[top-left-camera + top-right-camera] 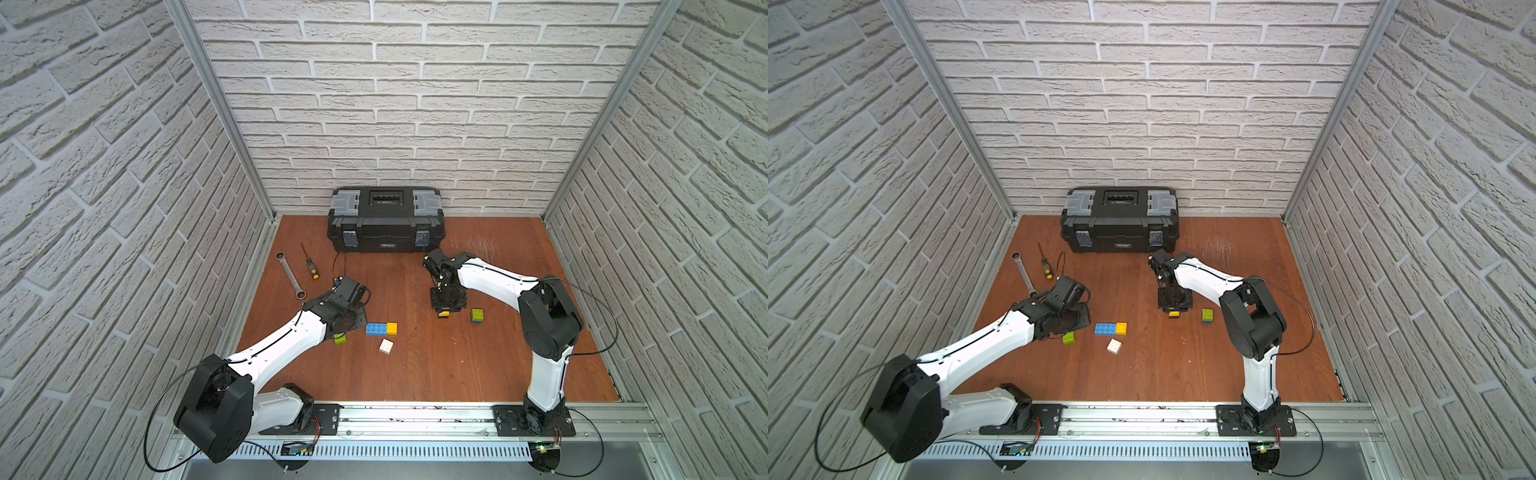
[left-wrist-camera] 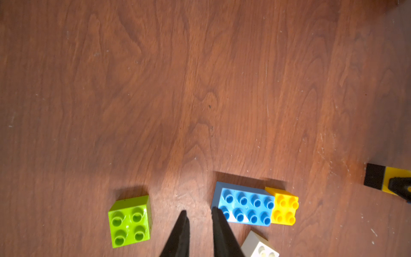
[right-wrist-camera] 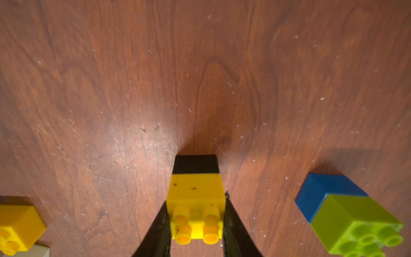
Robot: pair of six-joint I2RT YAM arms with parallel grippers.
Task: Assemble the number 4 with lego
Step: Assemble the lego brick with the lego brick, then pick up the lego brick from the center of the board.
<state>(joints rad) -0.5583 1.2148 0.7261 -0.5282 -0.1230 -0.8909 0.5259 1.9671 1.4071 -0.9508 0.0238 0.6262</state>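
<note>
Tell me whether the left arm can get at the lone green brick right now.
Probably yes. The left tool hangs empty, jaws slightly apart, close beside the green brick, with only bare table between them. It would likely need to open wider first.

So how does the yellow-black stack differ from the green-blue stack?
The yellow-black stack is clamped in the right gripper; the green-blue stack stands free on the table. The yellow-black stack has yellow on top; the green-blue stack, lime green. Both are two square bricks joined, studs up.
</note>
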